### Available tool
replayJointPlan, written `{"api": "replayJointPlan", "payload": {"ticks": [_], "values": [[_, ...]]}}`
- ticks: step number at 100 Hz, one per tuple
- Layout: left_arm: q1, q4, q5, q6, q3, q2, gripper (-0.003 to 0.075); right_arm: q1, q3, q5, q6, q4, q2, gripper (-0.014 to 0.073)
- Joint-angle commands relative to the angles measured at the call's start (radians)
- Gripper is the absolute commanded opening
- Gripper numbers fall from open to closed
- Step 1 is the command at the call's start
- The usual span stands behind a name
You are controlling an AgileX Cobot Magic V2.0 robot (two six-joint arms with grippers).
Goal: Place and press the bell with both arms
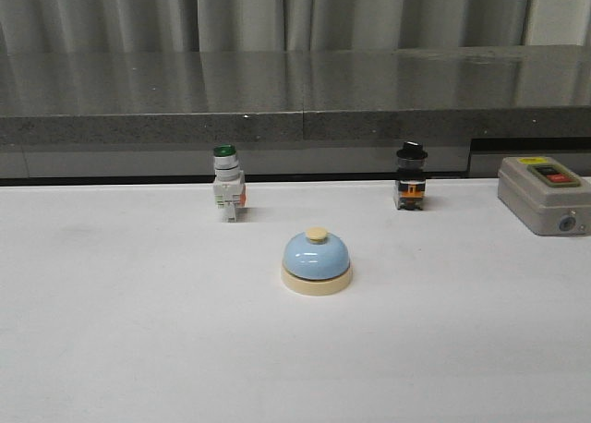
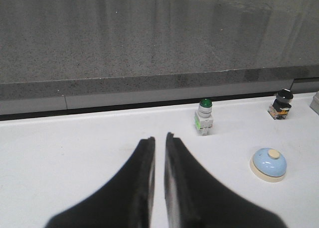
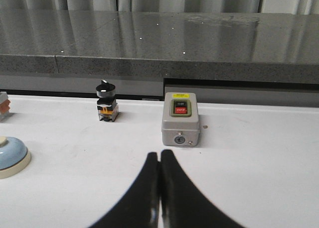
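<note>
I see the white tabletop (image 1: pixel 111 331) carrying everything. My left end effector (image 2: pixel 159 143) and right end effector (image 3: pixel 159 156) both hover over it, jaws closed on nothing. The grey box (image 1: pixel 545 195) sits far right. The bell (image 1: pixel 316 261) stands upright mid-tabletop, untouched.

bell (image 1: pixel 316 261) | light-blue dome, cream base, knob | upright | table centre

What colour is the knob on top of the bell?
Cream, like its base; the bell shows best in the front view.
</note>
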Motion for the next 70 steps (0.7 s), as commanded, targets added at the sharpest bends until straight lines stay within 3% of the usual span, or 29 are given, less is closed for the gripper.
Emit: {"api": "replayJointPlan", "payload": {"ticks": [1, 57, 70], "values": [[0.002, -0.002, -0.071, -0.007, -0.025, 0.008, -0.0020, -0.007, -0.015, -0.086, -0.002, -0.006, -0.020, -0.0060], [0.002, -0.002, -0.073, -0.007, -0.025, 0.008, -0.0020, -0.007, -0.015, -0.086, -0.002, -0.006, -0.020, -0.0060], [0.002, 0.073, -0.132, -0.007, -0.013, 0.008, -0.0020, -0.007, -0.015, -0.086, -0.002, -0.006, -0.020, -0.0060]]}}
